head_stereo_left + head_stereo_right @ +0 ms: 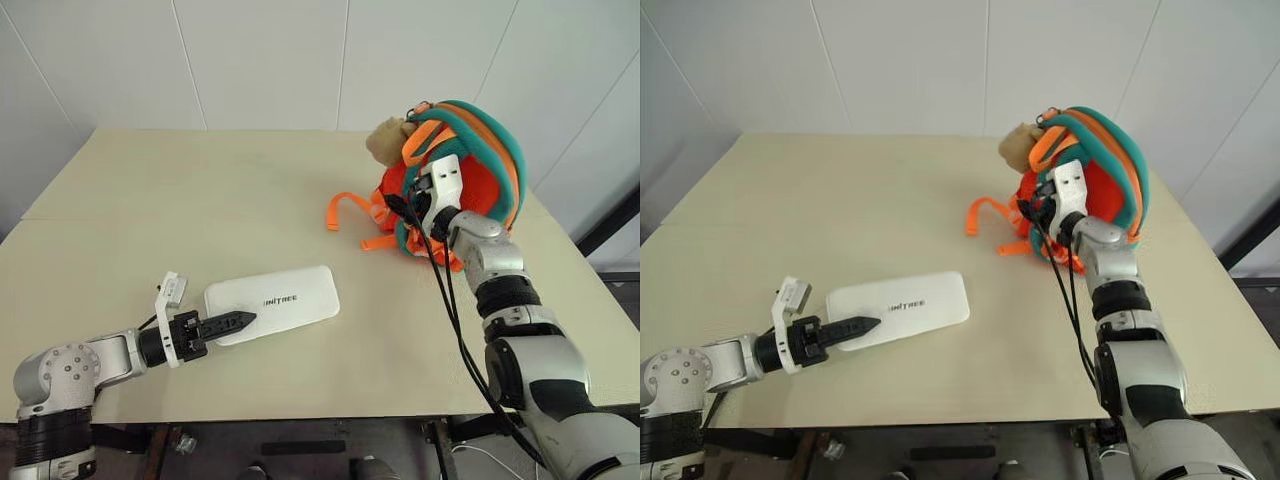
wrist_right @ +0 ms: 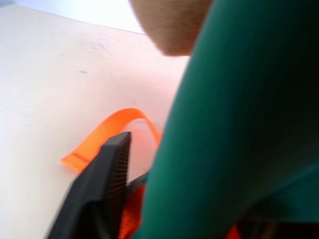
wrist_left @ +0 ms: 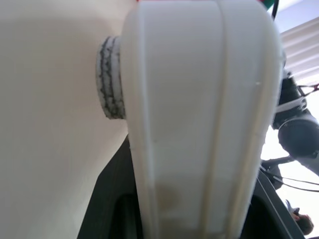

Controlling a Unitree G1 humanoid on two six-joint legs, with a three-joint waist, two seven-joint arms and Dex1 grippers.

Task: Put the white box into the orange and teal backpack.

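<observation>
The white box lies flat on the table near the front left, dark lettering on top. My left gripper is shut on the box's left end, one black finger across its top; the left wrist view has the box running out from between the fingers. The orange and teal backpack stands at the back right, with a tan plush toy on its left side. My right gripper is at the backpack's front, shut on the teal padded trim, with one black finger against it.
The beige table stretches wide between the box and the backpack. Loose orange straps trail from the backpack onto the table toward the left. White wall panels stand behind the table's far edge. Black cables hang along my right forearm.
</observation>
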